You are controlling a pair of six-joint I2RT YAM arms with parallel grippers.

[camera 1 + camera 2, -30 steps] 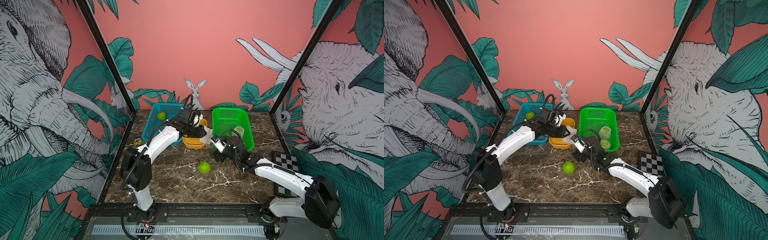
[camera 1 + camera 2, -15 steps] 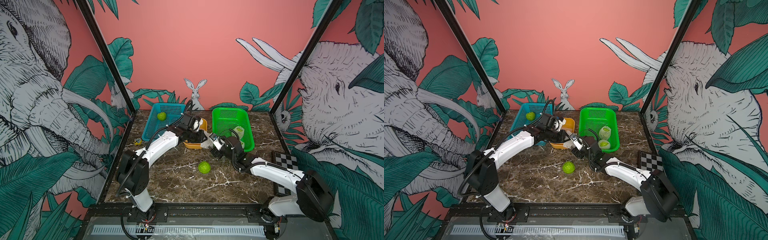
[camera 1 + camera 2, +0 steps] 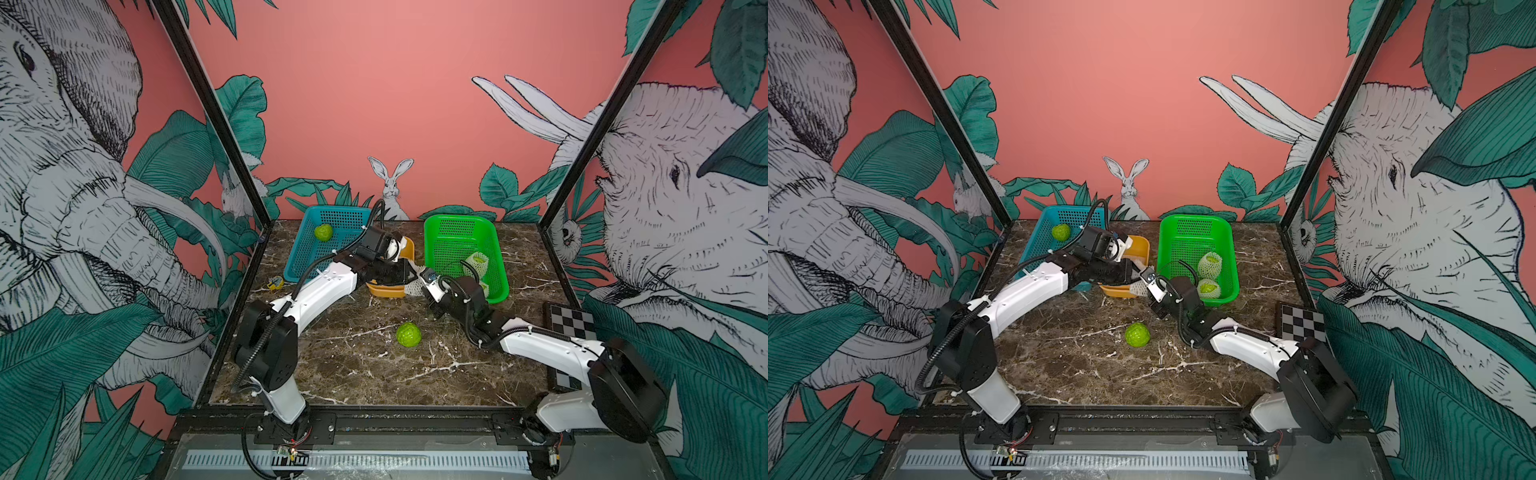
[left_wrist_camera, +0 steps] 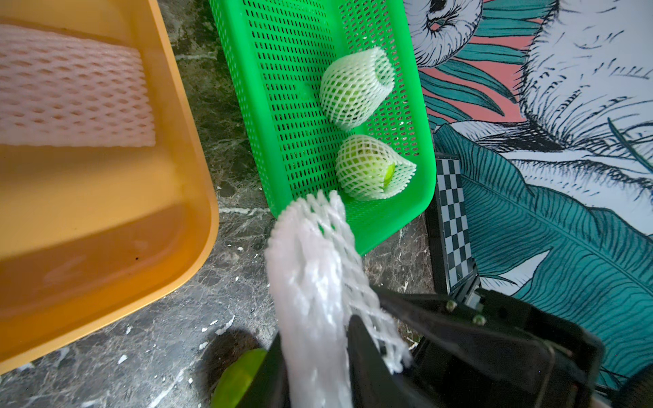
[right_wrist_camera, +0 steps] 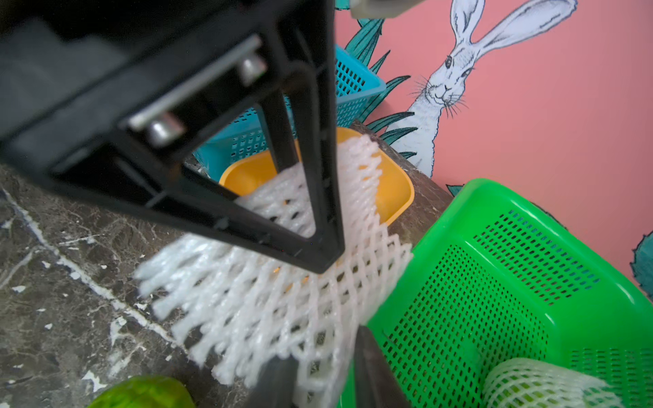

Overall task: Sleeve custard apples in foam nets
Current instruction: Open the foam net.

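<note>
A white foam net (image 5: 282, 300) hangs between the orange tray and the green basket. My left gripper (image 4: 318, 371) is shut on one end of it, and my right gripper (image 5: 321, 374) is shut on the opposite edge. In both top views the two grippers meet at this foam net (image 3: 413, 284) (image 3: 1136, 286). A bare custard apple (image 3: 408, 334) lies on the table just in front of them. Another custard apple (image 3: 323, 232) sits in the blue basket. Two sleeved custard apples (image 4: 355, 88) (image 4: 372, 169) lie in the green basket.
The orange tray (image 4: 106, 212) holds a flat foam net (image 4: 70, 88). The green basket (image 3: 457, 232) stands at the back right, the blue basket (image 3: 307, 249) at the back left. A checkerboard card (image 3: 571, 320) lies at the right edge. A small yellow object (image 3: 274, 284) lies at the left edge.
My right gripper has moved up to the net held by the left gripper and closed on it. The left arm has drawn back a little. The bare apple has not moved.
</note>
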